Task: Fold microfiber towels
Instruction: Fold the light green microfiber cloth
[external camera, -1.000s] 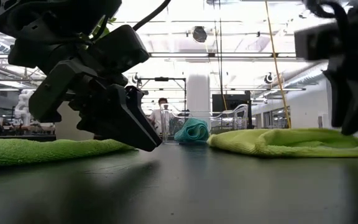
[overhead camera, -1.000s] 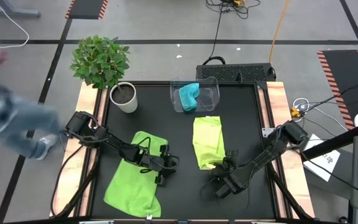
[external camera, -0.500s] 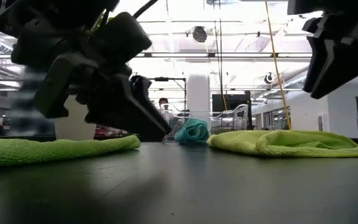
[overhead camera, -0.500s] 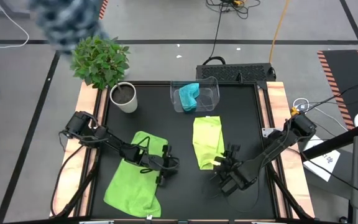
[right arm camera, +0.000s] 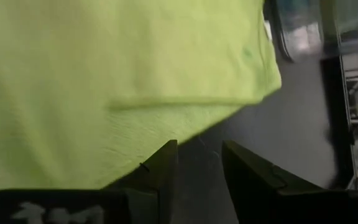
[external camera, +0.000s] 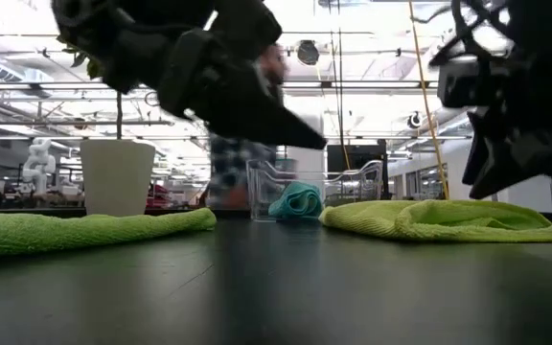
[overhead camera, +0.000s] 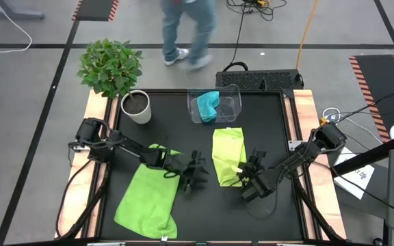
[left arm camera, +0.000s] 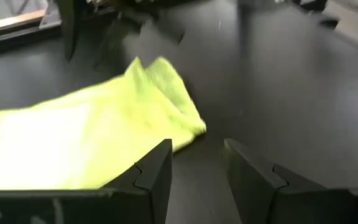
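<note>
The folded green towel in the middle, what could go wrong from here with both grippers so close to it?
The right gripper hangs open at the folded green towel's near edge; closing could catch one layer and undo the fold. The left gripper, open beside the flat green towel, points toward the same spot, so the arms might collide.

2 lime-green towels lie on the black surface. The larger lime-green towel (overhead camera: 146, 198) is spread mostly flat at the front left, set at a slant, its far corner rumpled. The folded lime-green towel (overhead camera: 228, 154) lies near the middle. A turquoise towel (overhead camera: 207, 105) sits crumpled inside the clear bin (overhead camera: 234, 98) at the back.
</note>
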You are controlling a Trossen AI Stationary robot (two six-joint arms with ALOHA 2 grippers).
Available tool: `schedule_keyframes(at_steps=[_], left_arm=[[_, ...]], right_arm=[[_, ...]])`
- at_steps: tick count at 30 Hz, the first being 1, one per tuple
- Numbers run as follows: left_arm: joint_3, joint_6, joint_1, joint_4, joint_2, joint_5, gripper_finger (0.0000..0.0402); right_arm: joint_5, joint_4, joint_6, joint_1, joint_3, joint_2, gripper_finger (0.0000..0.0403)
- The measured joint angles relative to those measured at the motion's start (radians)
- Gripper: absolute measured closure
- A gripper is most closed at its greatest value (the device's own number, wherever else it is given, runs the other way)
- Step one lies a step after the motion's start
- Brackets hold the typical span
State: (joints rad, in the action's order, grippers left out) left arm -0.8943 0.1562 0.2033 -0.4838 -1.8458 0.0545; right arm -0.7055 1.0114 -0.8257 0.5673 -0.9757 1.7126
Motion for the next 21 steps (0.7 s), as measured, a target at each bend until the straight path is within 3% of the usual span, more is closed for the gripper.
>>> schedule_keyframes(at_steps=[5, 11, 18, 21], left_arm=[[-0.027, -0.018, -0.070, 0.002, 0.000, 0.119, 0.0257], [-0.031, -0.030, -0.116, -0.005, 0.000, 0.151, 0.0257], [-0.031, -0.033, -0.122, 0.008, 0.000, 0.149, 0.0257], [-0.031, -0.031, -0.121, 0.028, 0.000, 0.148, 0.0257]], right_arm=[[0.001, -0.032, -0.002, -0.029, 0.057, 0.000, 0.0287], [0.012, -0.137, 0.069, -0.069, 0.100, 0.000, 0.0287], [0.201, -0.549, 0.308, -0.113, 0.149, -0.007, 0.0287], [0.266, -0.650, 0.360, -0.110, 0.156, -0.004, 0.0287]])
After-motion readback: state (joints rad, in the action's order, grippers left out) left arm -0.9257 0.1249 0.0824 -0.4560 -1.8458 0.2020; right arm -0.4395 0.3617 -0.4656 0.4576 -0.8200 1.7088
